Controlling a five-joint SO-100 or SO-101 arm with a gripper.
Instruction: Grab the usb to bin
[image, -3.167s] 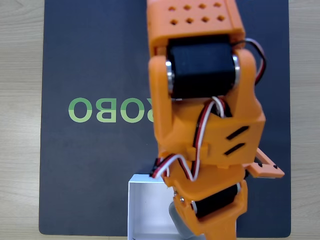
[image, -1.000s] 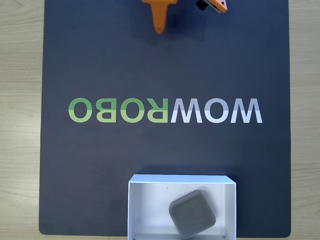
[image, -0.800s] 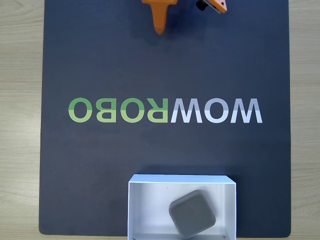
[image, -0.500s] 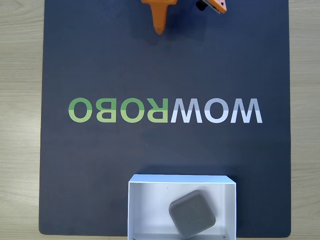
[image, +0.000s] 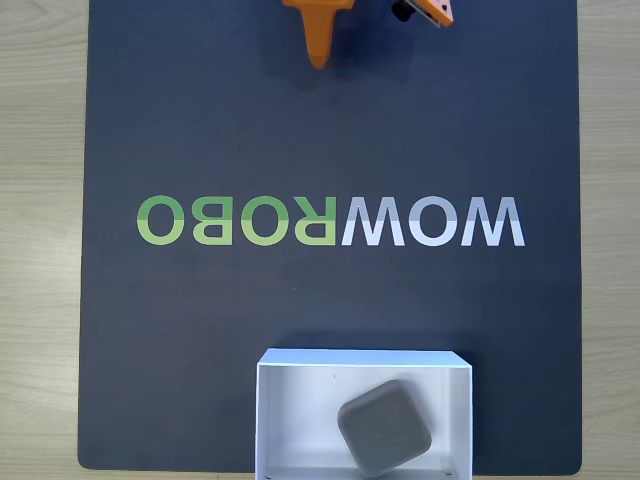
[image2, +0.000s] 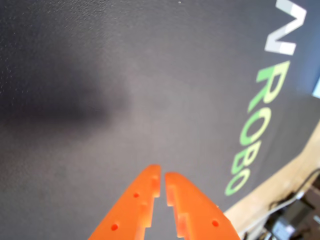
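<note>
Fingertips of your orange gripper (image2: 161, 181) nearly meet, a slit between them, gripping nothing, at the mat's (image: 200, 120) top edge in the fixed view. Well apart, at the mat's bottom edge, the usb (image: 385, 427) lies tilted inside the bin (image: 290, 410).

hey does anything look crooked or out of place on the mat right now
Only a small thing: the grey block lies turned at an angle inside the white box, not square to its walls. Nothing is spilled or damaged. The pincer is shut over the bare mat.
</note>
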